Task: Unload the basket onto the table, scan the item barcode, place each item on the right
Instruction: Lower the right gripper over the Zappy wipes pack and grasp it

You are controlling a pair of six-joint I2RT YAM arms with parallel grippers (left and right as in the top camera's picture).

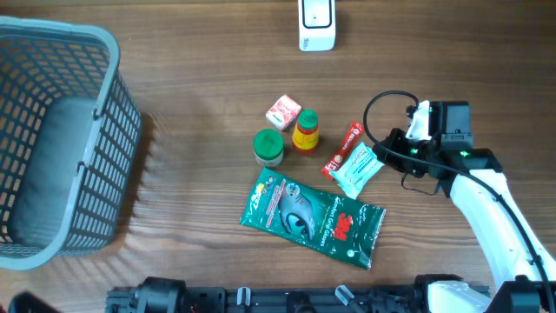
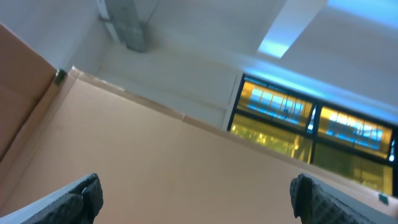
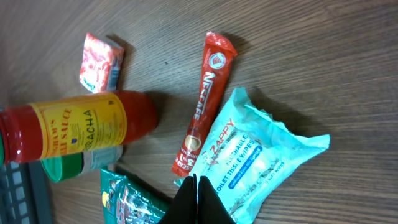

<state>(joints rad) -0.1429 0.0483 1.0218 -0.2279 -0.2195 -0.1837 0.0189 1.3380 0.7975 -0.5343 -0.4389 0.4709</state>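
Observation:
Several items lie mid-table: a teal wipes pack (image 1: 357, 169) (image 3: 261, 155), a red coffee sachet (image 1: 341, 149) (image 3: 204, 102), a sriracha bottle (image 1: 305, 131) (image 3: 74, 124), a green-lidded jar (image 1: 268, 148) (image 3: 68, 165), a small red-and-white box (image 1: 283, 113) (image 3: 99, 62) and a green glove pack (image 1: 313, 216) (image 3: 127, 199). No barcode shows. A white scanner-like device (image 1: 316, 24) stands at the far edge. My right gripper (image 1: 388, 149) (image 3: 196, 182) is shut and holds nothing, its tips over the wipes pack's near edge. My left gripper (image 2: 196, 199) is open and faces the ceiling; it is not in the overhead view.
A grey mesh basket (image 1: 52, 139) stands at the left of the wooden table (image 1: 191, 78). The right arm's white link (image 1: 495, 217) runs along the right side. Black arm bases (image 1: 165, 300) line the front edge.

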